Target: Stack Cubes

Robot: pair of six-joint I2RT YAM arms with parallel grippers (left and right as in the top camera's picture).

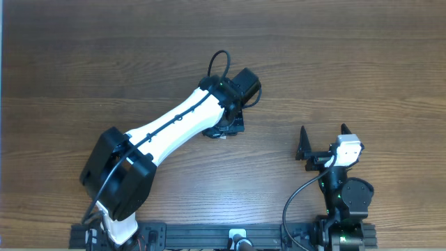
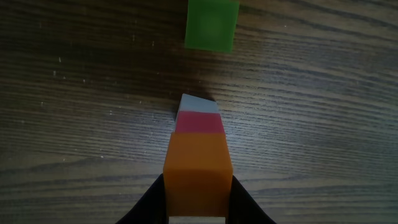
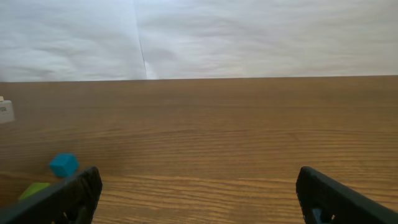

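In the left wrist view my left gripper [image 2: 198,190] is shut on an orange cube [image 2: 198,171], with a dark finger on each side of it. Right beneath the orange cube a red cube [image 2: 199,123] shows, and under that a pale grey-blue cube [image 2: 199,103] on the wooden table. I cannot tell whether the orange cube rests on the red one. A green cube [image 2: 211,23] lies apart on the table beyond them. From above, the left gripper [image 1: 226,125] hides the cubes. My right gripper [image 1: 324,143] stands open near its base, holding nothing.
The right wrist view looks along the table [image 3: 236,124] through the open right gripper [image 3: 199,199]. A blue cube [image 3: 63,165] and a green cube [image 3: 32,190] lie off to one side. A small white object [image 3: 5,111] sits at the table's far edge, with a white wall behind.
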